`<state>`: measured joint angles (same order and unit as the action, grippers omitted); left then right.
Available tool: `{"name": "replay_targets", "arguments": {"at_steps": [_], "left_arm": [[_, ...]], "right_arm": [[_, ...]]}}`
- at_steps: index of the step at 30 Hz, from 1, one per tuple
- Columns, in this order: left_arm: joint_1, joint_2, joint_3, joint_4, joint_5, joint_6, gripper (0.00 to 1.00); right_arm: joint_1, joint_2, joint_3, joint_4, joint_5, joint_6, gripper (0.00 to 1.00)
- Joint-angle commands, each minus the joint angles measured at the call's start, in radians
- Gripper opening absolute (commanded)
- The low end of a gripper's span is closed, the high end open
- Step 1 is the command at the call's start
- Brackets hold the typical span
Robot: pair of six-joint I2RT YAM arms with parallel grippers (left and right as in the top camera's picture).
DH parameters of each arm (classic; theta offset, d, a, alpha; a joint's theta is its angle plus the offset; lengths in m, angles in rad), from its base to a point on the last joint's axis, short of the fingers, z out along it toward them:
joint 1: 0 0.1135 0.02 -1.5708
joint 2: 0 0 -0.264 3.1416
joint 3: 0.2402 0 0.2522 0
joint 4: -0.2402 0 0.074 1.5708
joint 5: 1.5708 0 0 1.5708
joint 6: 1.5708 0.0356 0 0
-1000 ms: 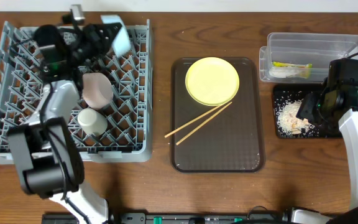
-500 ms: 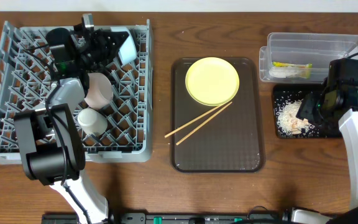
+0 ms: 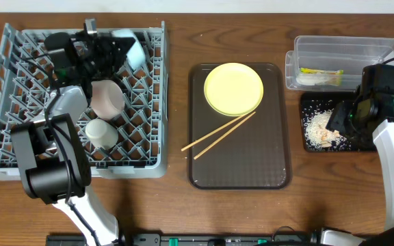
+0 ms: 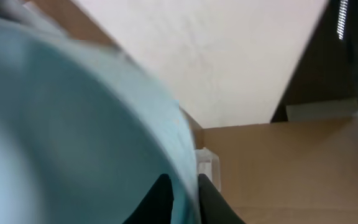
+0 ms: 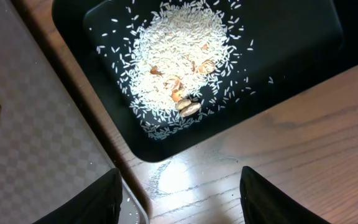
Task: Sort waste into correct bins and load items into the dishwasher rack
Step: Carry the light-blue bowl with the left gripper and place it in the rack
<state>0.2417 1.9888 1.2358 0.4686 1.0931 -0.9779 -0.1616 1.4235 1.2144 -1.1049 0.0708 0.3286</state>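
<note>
Item count: one rack (image 3: pixel 19 147), one brown tray (image 3: pixel 238 167), one plate (image 3: pixel 233 88), two chopsticks (image 3: pixel 217 135), one white bowl (image 3: pixel 107 99), one cup (image 3: pixel 100 132), one blue bowl (image 3: pixel 134 48), one clear container (image 3: pixel 347 49), one black tray (image 3: pixel 310 102), one wrapper (image 3: pixel 321 71), one heap of rice (image 3: pixel 318 130).

Rack, at the left of the bench (image 3: pixel 176 102):
- The white bowl lies on its side among the pegs near the middle.
- The cup stands just beside it, on the near side.
- The blue bowl is tilted at the far edge. The left gripper (image 3: pixel 111 51) is clamped on its rim; in the left wrist view the rim passes between the two dark fingers (image 4: pixel 161 198).

Brown tray, centre of the bench:
- The plate lies flat in the far half.
- The chopsticks lie diagonally, nearly parallel, their upper ends just beside the plate's near rim.

Container, far right:
- It holds the wrapper.

Black tray, just in front of the container:
- It holds the rice, with a few brownish scraps in the heap.
- Loose grains are scattered around the heap.

Right gripper (image 3: pixel 340 123): released, fingers wide apart, nothing between them. It hangs above the near-left edge of the black tray, where the tray meets the bare bench. The right arm covers part of the black tray in the overhead view; the left arm covers part of the rack.
</note>
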Motion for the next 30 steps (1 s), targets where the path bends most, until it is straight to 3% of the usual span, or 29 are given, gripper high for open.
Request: {"name": "replay_targets", "arguments": {"at_steps": [1,5,13,18,20,23,30], "left_arm": [[0.032,0.018,0.005,-0.024,0.002,0.042,0.26],[0.067,0.016,0.005,-0.020,0.023,0.041,0.32],[0.114,0.014,0.005,-0.019,0.109,0.037,0.33],[0.114,0.002,0.005,-0.019,0.138,0.038,0.47],[0.115,-0.010,0.005,-0.019,0.133,0.038,0.65],[0.118,-0.027,0.005,-0.019,0.120,0.039,0.79],[0.133,-0.057,0.005,-0.027,0.079,0.043,0.86]], "right_arm": [[-0.013,-0.019,0.003,-0.003,0.000,-0.009,0.59],[-0.013,-0.019,0.003,-0.003,0.000,-0.012,0.59],[-0.013,-0.019,0.003,-0.002,0.000,-0.012,0.59],[-0.013,-0.019,0.003,-0.003,0.000,-0.012,0.59],[-0.013,-0.019,0.003,-0.003,0.000,-0.012,0.59],[-0.013,-0.019,0.003,-0.003,0.000,-0.012,0.59],[-0.013,-0.019,0.003,-0.003,0.000,-0.012,0.59]]}}
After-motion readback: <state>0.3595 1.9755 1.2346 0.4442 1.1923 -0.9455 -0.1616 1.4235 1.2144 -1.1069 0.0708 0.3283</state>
